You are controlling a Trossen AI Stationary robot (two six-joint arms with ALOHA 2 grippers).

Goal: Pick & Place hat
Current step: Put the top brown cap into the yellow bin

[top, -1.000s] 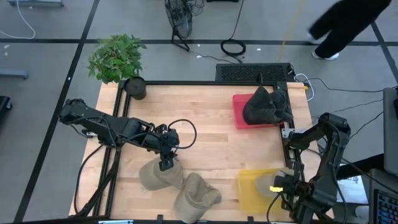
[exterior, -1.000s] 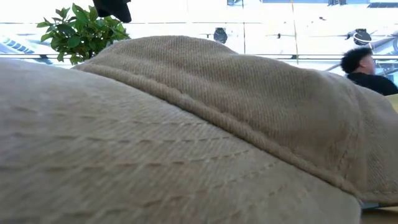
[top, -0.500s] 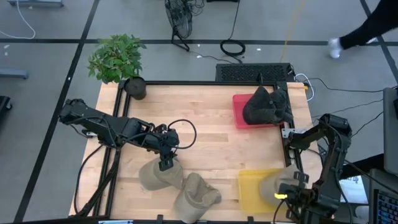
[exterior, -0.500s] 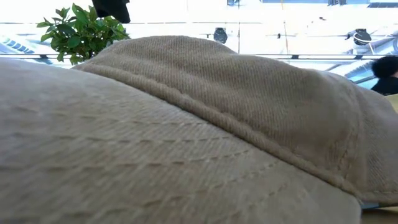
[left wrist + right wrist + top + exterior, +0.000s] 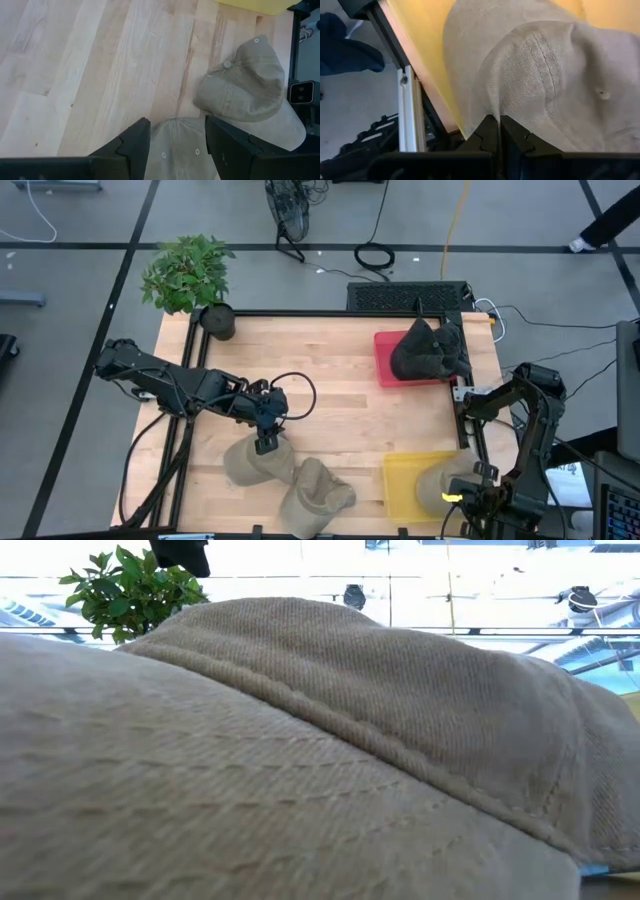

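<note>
One tan hat [image 5: 443, 476] lies in the yellow tray [image 5: 404, 486] at the near right, with my right gripper [image 5: 497, 125] shut on it. Two more tan hats lie on the bare wood near the front edge: one [image 5: 252, 467] under my left gripper [image 5: 265, 443], and one [image 5: 318, 496] to its right. My left gripper [image 5: 172, 131] hangs open above the first hat [image 5: 175, 150], a finger on either side of its crown and clear of it. The second hat [image 5: 320, 760] fills the low view. My right gripper pinches the tan hat's cloth [image 5: 496, 106] between its two fingertips, at a fold beside the crown; one layer or several, I cannot tell. The fingers come from above, pointing down. The hat rests on the yellow tray [image 5: 427, 55].
A red tray [image 5: 392, 362] with dark hats [image 5: 430, 350] heaped in it stands at the far right. A potted plant [image 5: 188, 275] stands at the far left corner. The middle of the wooden table [image 5: 340, 410] is bare. Black frame rails [image 5: 470, 430] run along the table's edges.
My right gripper has moved toward the table's near edge and down, tipping to point straight down, still shut on the tan hat, which has shifted a little with it on the yellow tray. A person beyond the far edge has walked off to the right.
</note>
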